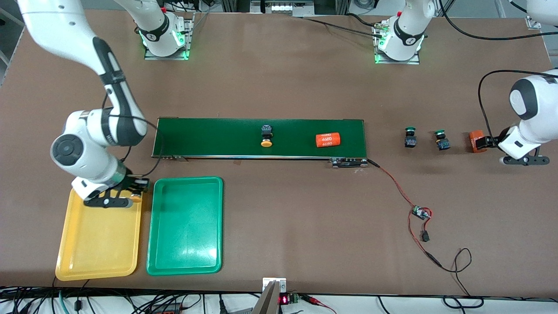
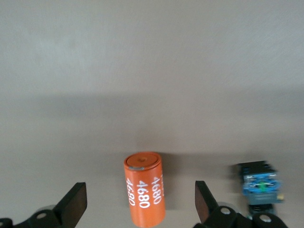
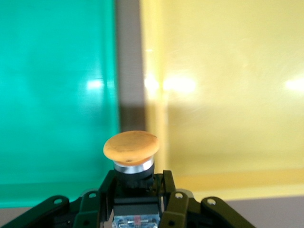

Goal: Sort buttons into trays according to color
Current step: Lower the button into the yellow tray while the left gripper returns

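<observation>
Front view: right gripper (image 1: pixel 130 192) carries a yellow-capped button (image 1: pixel 136 198) over the yellow tray (image 1: pixel 100 261), at its corner beside the green tray (image 1: pixel 185 261); release looks next.
Right wrist view: fingers (image 3: pixel 167 190) clamp the button's body.
Left wrist view: left gripper (image 2: pixel 141 204), wide open and empty, straddles an orange cylinder (image 2: pixel 145 194); arm is moving near two green-capped buttons (image 1: pixel 410 137).

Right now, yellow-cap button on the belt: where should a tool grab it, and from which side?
Probably from above, closing on the black body, not the yellow cap. The button lies on its side on the conveyor belt, cap toward the front camera; the cap is round and wider.
</observation>
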`<state>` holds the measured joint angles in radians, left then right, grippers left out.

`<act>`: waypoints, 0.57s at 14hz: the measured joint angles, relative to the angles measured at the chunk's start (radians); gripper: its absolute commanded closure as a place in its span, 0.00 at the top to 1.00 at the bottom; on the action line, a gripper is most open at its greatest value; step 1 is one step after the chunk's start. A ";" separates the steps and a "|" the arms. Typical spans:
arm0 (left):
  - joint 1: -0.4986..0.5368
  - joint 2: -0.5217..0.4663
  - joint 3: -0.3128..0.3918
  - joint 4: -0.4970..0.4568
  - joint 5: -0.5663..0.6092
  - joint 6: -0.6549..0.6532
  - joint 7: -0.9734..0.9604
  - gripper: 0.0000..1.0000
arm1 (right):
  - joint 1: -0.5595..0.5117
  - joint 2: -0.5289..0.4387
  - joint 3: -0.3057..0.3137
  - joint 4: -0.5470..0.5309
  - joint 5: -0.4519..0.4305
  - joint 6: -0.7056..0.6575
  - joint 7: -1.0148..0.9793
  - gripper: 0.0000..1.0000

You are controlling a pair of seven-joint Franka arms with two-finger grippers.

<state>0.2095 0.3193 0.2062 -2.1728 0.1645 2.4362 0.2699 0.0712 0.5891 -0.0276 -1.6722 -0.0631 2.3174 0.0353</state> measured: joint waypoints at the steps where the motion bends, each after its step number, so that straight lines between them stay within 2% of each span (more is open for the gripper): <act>1: 0.001 0.004 0.010 -0.036 0.000 0.031 -0.004 1.00 | -0.033 0.032 0.001 0.024 -0.002 0.003 -0.062 0.08; 2: 0.001 0.009 0.015 -0.059 0.000 0.042 -0.008 1.00 | -0.062 0.064 0.001 0.050 -0.003 0.011 -0.109 0.08; 4: 0.000 0.029 0.018 -0.077 0.000 0.058 -0.010 0.90 | -0.096 0.126 0.003 0.106 -0.005 0.024 -0.178 0.11; 5: 0.000 0.044 0.019 -0.079 0.000 0.073 -0.010 0.90 | -0.104 0.155 0.004 0.131 -0.005 0.036 -0.201 0.28; 6: 0.000 0.062 0.021 -0.080 0.000 0.098 -0.010 0.87 | -0.109 0.179 0.005 0.148 -0.005 0.065 -0.209 0.67; 7: 0.000 0.083 0.027 -0.081 0.000 0.132 -0.010 0.79 | -0.110 0.199 0.005 0.160 -0.005 0.093 -0.210 1.00; 8: 0.001 0.104 0.032 -0.081 0.000 0.159 -0.010 0.64 | -0.110 0.214 0.007 0.168 -0.004 0.107 -0.205 1.00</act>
<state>0.2100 0.4235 0.2383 -2.2538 0.1641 2.5950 0.2595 -0.0385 0.8028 -0.0207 -1.5042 -0.0675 2.4248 -0.1700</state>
